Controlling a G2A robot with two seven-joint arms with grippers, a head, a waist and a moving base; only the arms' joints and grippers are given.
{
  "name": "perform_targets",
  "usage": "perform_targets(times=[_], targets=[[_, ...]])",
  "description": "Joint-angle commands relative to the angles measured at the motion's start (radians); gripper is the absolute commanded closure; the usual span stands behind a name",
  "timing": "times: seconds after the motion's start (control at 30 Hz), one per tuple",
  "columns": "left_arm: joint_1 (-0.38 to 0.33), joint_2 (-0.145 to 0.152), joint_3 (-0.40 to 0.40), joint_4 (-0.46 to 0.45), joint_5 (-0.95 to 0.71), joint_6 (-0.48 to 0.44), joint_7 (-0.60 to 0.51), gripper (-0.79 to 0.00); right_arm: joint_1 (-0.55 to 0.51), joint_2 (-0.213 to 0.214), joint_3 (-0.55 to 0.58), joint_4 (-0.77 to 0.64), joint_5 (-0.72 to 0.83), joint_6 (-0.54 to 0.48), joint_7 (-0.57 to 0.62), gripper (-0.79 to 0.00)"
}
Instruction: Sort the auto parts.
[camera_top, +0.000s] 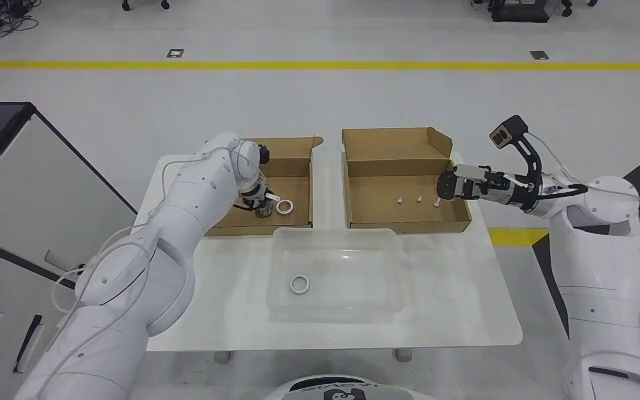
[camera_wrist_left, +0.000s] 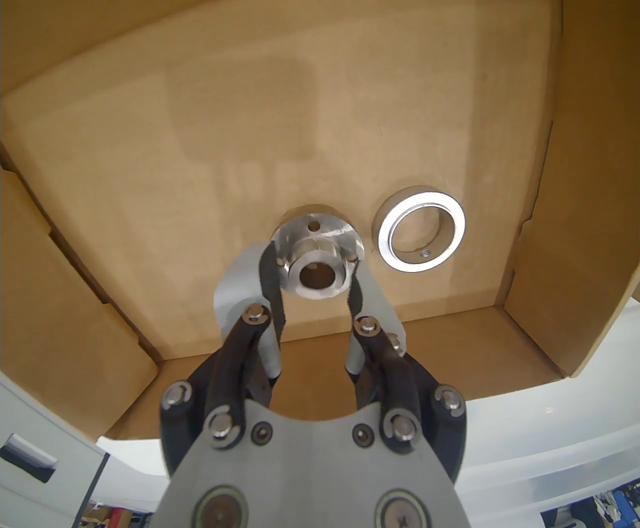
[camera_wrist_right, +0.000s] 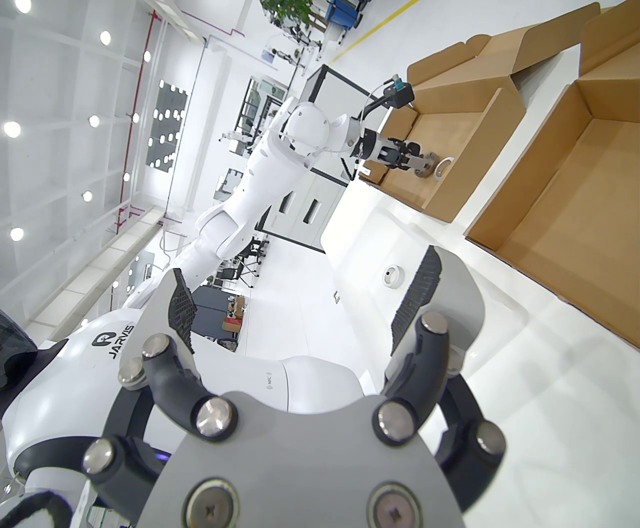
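A white surface (camera_top: 450, 300) carries a clear tub (camera_top: 335, 232) and two cardboard boxes. Inside the left box (camera_top: 290, 160), the left gripper (camera_wrist_left: 312, 280) has its fingers opening around a flanged hub (camera_wrist_left: 320, 245), just beside a metal ring (camera_wrist_left: 385, 235). The right gripper (camera_wrist_right: 305, 267) hangs at the right box (camera_top: 395, 165) wall with its fingers spread and empty. A second ring (camera_top: 293, 285) lies in the tub.

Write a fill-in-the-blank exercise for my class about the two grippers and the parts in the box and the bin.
1. The left gripper is ____ around the flanged hub.
2. The right gripper holds nothing, and its fingers are ____.
3. The clear bin holds exactly ____ ring-shaped part.
4. The metal ring beside the hub lies in a ____ box.

Missing words: opening; open; one; cardboard.
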Motion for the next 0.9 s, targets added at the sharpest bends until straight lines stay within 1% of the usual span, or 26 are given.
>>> perform_targets(times=[0.0,0.13,0.27,0.37,0.47,0.57,0.63,0.7,0.73,0.8,0.87], targets=[[-0.003,-0.002,-0.005,0.007,-0.002,-0.004,0.003,-0.785,0.000,0.000,0.000,0.000,0.000,0.000,0.000,-0.785],[-0.013,-0.001,-0.019,0.012,-0.007,-0.016,0.017,-0.785,0.000,0.000,0.000,0.000,0.000,0.000,0.000,-0.785],[-0.024,0.009,-0.040,-0.010,-0.011,-0.032,0.028,-0.785,0.000,0.000,0.000,0.000,0.000,0.000,0.000,-0.785],[-0.026,0.023,-0.055,-0.052,-0.004,-0.048,0.030,-0.785,0.000,0.000,0.000,0.000,0.000,0.000,0.000,-0.785],[-0.017,0.046,-0.076,-0.132,0.009,-0.063,0.031,-0.785,0.000,0.000,0.000,0.000,0.000,0.000,0.000,-0.785],[0.013,0.083,-0.110,-0.262,0.028,-0.077,0.024,-0.785,0.000,0.000,0.000,0.000,0.000,0.000,0.000,-0.785],[0.046,0.115,-0.137,-0.378,0.065,-0.066,-0.002,-0.785,0.000,0.000,0.000,0.000,0.000,0.000,0.000,-0.785],[0.097,0.154,-0.176,-0.545,0.111,-0.027,-0.033,-0.785,0.000,0.000,0.000,0.000,0.000,0.000,0.000,-0.785],[0.134,0.176,-0.202,-0.639,0.135,-0.013,-0.056,-0.785,0.000,0.000,0.000,0.000,0.000,0.000,0.000,-0.785],[0.218,0.225,-0.265,-0.836,0.205,0.019,-0.105,-0.785,0.000,0.000,0.000,0.000,0.000,0.000,0.000,-0.785],[0.319,0.269,-0.335,-1.033,0.268,0.019,-0.158,-0.785,0.000,0.000,0.000,0.000,0.000,0.000,0.000,-0.785]])
